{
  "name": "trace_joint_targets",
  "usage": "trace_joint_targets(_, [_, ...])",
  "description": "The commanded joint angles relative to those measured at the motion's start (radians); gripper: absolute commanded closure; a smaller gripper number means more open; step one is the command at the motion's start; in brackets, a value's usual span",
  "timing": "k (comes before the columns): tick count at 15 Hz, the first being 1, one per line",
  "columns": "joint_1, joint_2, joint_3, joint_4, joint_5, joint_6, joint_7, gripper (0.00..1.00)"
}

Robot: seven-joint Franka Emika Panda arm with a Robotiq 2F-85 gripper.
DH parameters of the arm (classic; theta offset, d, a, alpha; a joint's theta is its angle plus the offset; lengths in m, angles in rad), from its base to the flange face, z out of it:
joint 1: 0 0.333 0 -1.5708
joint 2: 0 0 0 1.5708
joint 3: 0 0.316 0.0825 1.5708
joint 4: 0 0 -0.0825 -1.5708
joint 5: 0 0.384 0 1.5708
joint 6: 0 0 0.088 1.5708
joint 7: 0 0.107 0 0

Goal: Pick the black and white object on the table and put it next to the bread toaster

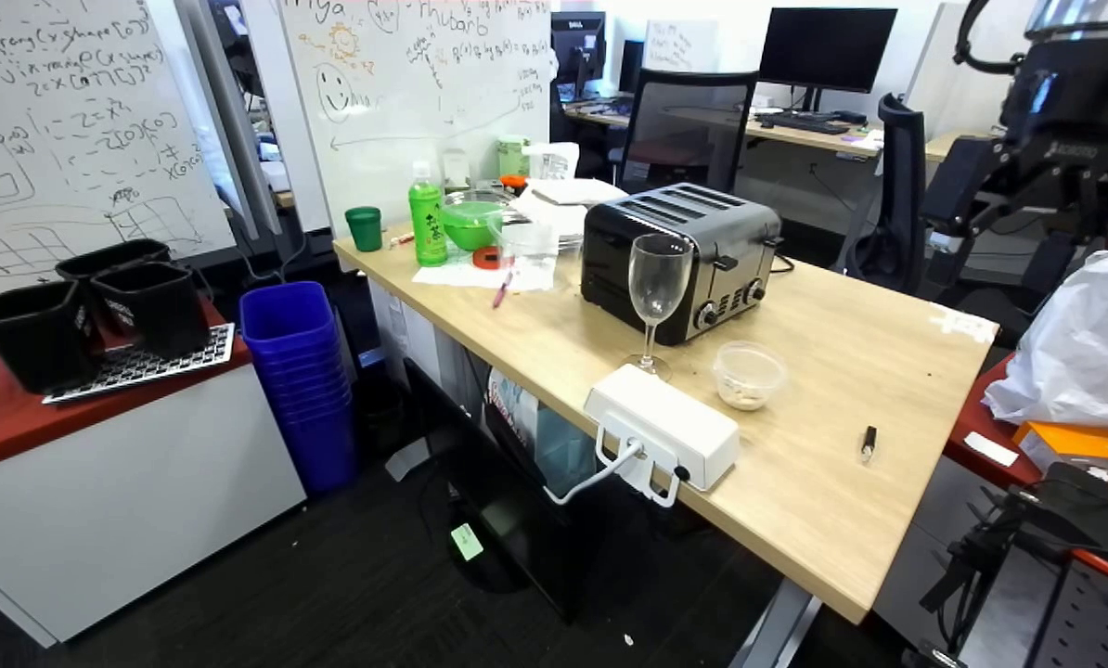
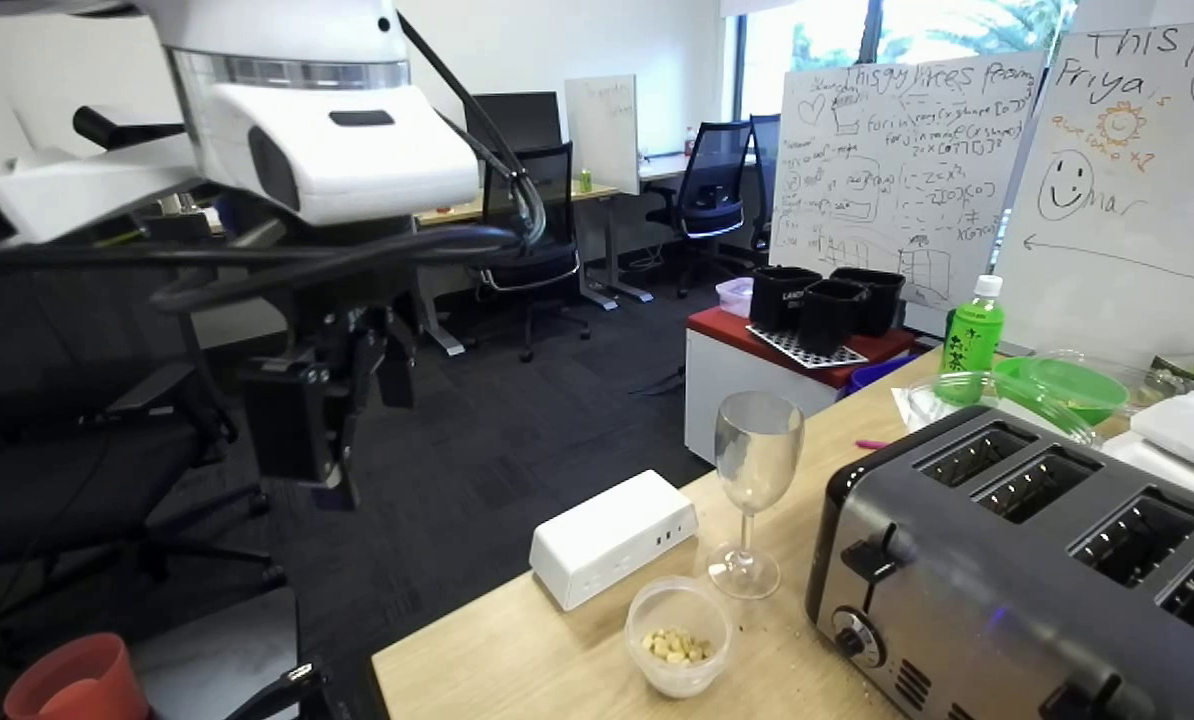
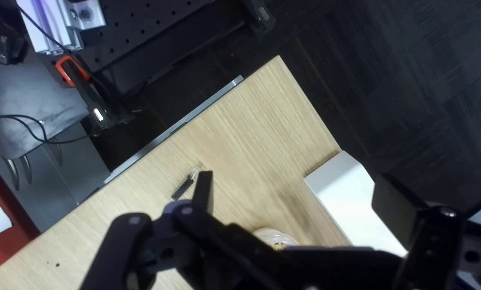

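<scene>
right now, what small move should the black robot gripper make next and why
I'd probably shift the black robot gripper sideways until its jaws straddle the small slim black and white object, before lowering: in the wrist view the object lies just outside the open jaws, and in both exterior views the gripper hangs clear of the light wood table.
</scene>
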Motion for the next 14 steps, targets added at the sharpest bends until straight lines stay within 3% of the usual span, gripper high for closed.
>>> trace_joint_targets(1, [-0.002, -0.001, -0.001, -0.003, 0.000, 0.002, 0.006, 0.00])
trace_joint_targets(7, [-0.009, 0.015, -0.010, -0.008, 0.022, 0.029, 0.025, 0.00])
trace_joint_targets(14, [-0.080, 0.279, -0.082, -0.042, 0.142, 0.316, 0.152, 0.00])
